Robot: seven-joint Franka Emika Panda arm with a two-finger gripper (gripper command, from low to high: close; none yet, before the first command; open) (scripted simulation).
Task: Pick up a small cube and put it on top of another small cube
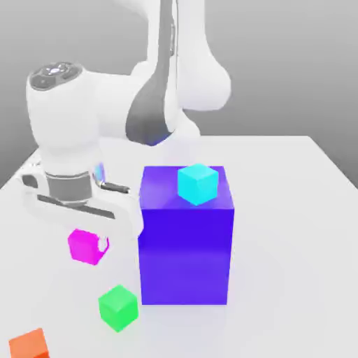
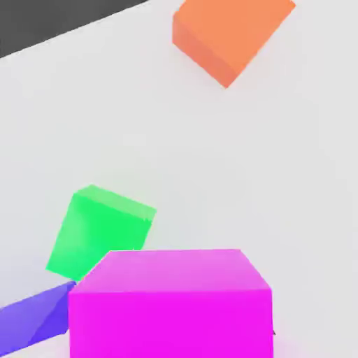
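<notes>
Five blocks stood in sight: four small cubes and one big blue block (image 1: 185, 245). The small ones were one each of magenta, green, orange and cyan. The cyan cube (image 1: 198, 183) sat on top of the blue block, toward its front and the exterior view's right, well inside the block's edges.

The tool (image 1: 89, 241) hung over the worktop (image 1: 294, 231) at the exterior view's left, just beside the blue block, and its fingers were closed narrow on the magenta cube (image 1: 87, 246), which it held clear of the surface. In the hand view the magenta cube (image 2: 170, 304) sat closest to the camera, with a corner of the blue block (image 2: 35, 314) beside it.

The green cube (image 1: 117, 307) rested on the worktop nearer the front, apart from the blue block's lower front corner and below the held cube. The orange cube (image 1: 29, 345) lay at the front edge, at the exterior view's left, partly cut off by the frame. In the hand view the green cube (image 2: 98, 234) and orange cube (image 2: 231, 35) were well apart, with bare worktop between them.

The exterior view's right half of the worktop lay open out to its edge.
</notes>
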